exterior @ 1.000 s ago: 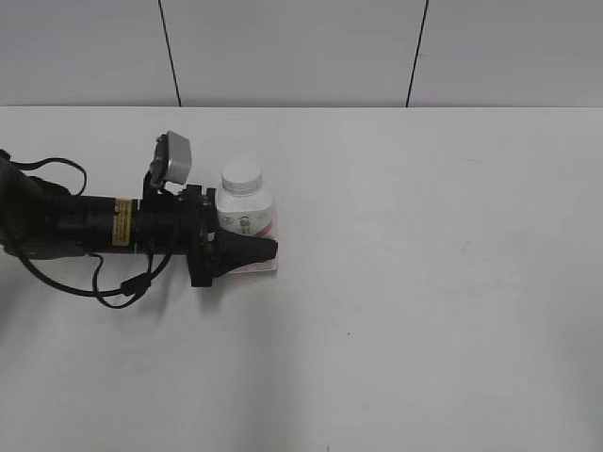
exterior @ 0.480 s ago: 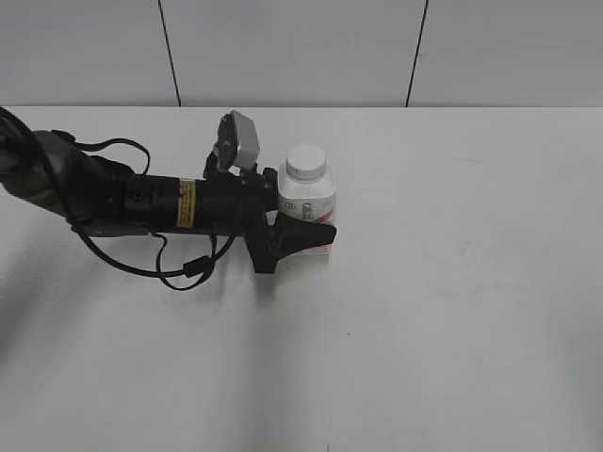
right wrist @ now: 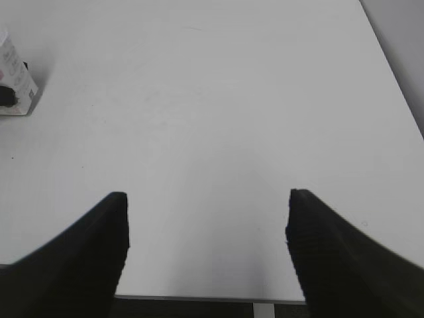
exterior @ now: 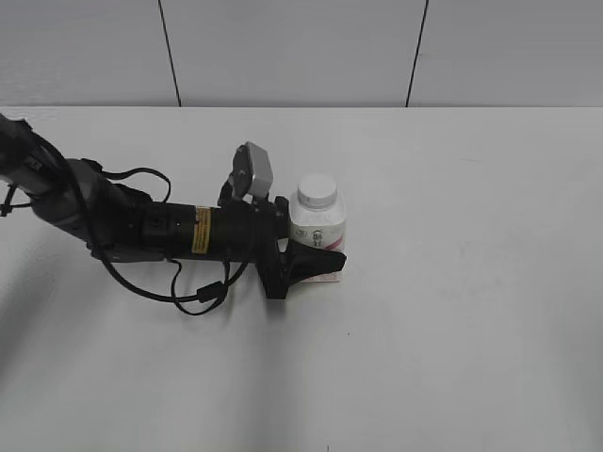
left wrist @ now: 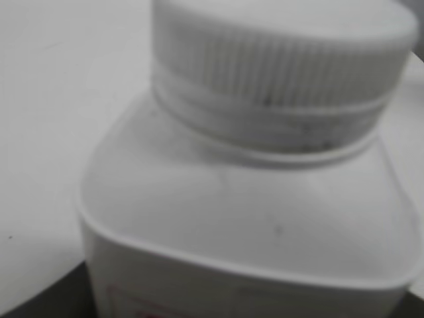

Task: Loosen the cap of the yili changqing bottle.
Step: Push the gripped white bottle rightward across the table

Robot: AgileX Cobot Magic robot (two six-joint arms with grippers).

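Observation:
The yili changqing bottle point(exterior: 319, 225) stands upright near the table's middle, white with a pink label low on its body. Its white ribbed cap point(exterior: 317, 191) sits on the neck. My left gripper point(exterior: 316, 256) reaches in from the left and is shut on the bottle's body below the cap. The left wrist view is filled by the bottle's shoulder point(left wrist: 252, 225) and the cap point(left wrist: 278, 46). My right gripper point(right wrist: 207, 225) is open and empty over the table's near right edge, far from the bottle point(right wrist: 14, 79), and does not show in the exterior view.
The white table point(exterior: 452, 311) is bare apart from the bottle and the left arm with its black cables point(exterior: 179, 282). A grey panelled wall point(exterior: 301, 47) stands behind. The table's edge point(right wrist: 199, 297) lies just under my right gripper.
My left gripper has carried the bottle to the right along the table, a long way at first and then a little further. The bottle stays upright with the cap on.

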